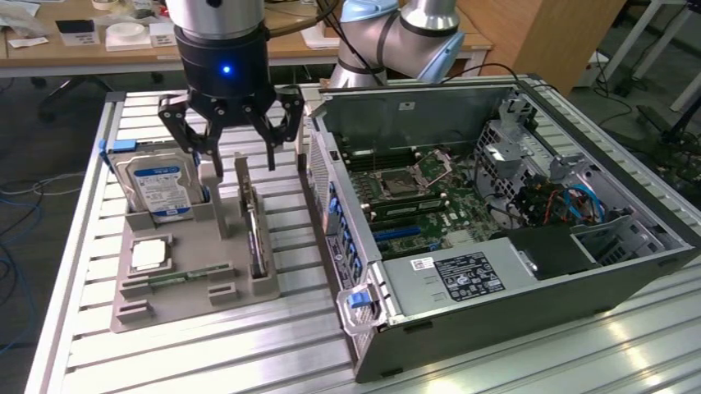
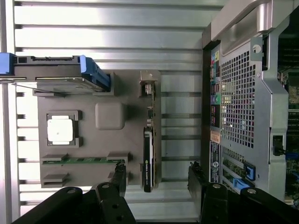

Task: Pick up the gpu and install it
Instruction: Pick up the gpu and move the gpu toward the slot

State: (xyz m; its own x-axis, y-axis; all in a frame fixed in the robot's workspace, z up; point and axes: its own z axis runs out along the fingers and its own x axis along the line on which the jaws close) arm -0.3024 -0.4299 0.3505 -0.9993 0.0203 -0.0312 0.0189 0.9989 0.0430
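I'm standing in a robotics lab, judging by the bench. A robot arm (image 1: 428, 33) rises at twelve o'clock in the exterior view over a slotted aluminium table (image 1: 219, 361). An opened computer case (image 1: 526, 320) sits at three o'clock. At nine, a grey fixture (image 1: 176, 302) racks loose parts such as the gpu (image 1: 253, 234). Cluttered wooden desks (image 1: 33, 51) stand at eleven, with cables (image 1: 16, 193) trailing on the floor.

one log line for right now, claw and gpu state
claw: open | position: above gpu | gpu: on edge in grey holder | held: nothing | installed: no
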